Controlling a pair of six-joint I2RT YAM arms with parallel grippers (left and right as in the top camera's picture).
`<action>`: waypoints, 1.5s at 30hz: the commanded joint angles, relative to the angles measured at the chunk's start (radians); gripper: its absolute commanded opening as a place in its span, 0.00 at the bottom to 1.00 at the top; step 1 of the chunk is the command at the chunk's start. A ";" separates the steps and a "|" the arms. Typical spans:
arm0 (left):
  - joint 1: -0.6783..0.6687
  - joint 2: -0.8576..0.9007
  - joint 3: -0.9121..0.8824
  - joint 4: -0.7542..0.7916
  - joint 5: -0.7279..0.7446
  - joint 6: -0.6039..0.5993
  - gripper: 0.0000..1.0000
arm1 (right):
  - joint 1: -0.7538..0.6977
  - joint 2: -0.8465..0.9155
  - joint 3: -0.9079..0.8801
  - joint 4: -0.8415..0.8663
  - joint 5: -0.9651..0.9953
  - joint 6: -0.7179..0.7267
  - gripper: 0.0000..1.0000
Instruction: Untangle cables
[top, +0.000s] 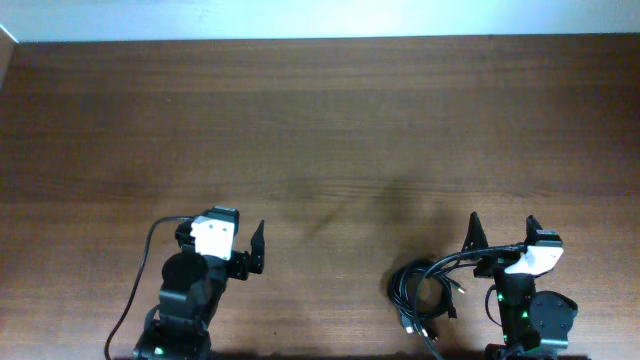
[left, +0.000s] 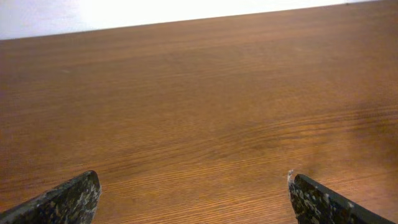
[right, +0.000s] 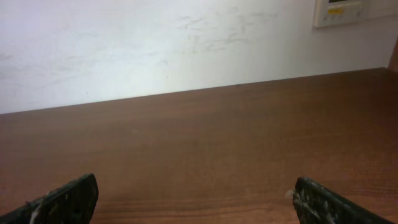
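The cables (top: 424, 293) lie as a bundle of black loops with small plug ends on the brown table (top: 320, 130), near the front edge just left of the right arm's base. One strand runs up toward the right arm. My right gripper (top: 503, 229) is open and empty, a little up and right of the bundle. My left gripper (top: 224, 234) is open and empty at the front left, far from the cables. The left wrist view shows open fingers (left: 193, 194) over bare wood. The right wrist view shows open fingers (right: 196, 198) facing the wall. Neither wrist view shows the cables.
The table's far edge meets a white wall (right: 155, 50), which carries a white panel (right: 339, 11) at the upper right. The left arm's own black wire (top: 135, 290) curves along its base at the front left.
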 joint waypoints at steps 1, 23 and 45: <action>0.006 0.128 0.099 -0.003 0.042 -0.007 0.99 | 0.005 -0.006 -0.005 -0.005 0.009 -0.003 0.99; 0.172 0.723 0.410 -0.086 0.423 -0.006 0.99 | 0.005 0.000 0.132 -0.290 -0.210 0.220 0.99; 0.172 0.722 0.410 -0.082 0.422 -0.006 0.99 | 0.251 1.259 1.052 -1.044 -0.473 0.208 0.99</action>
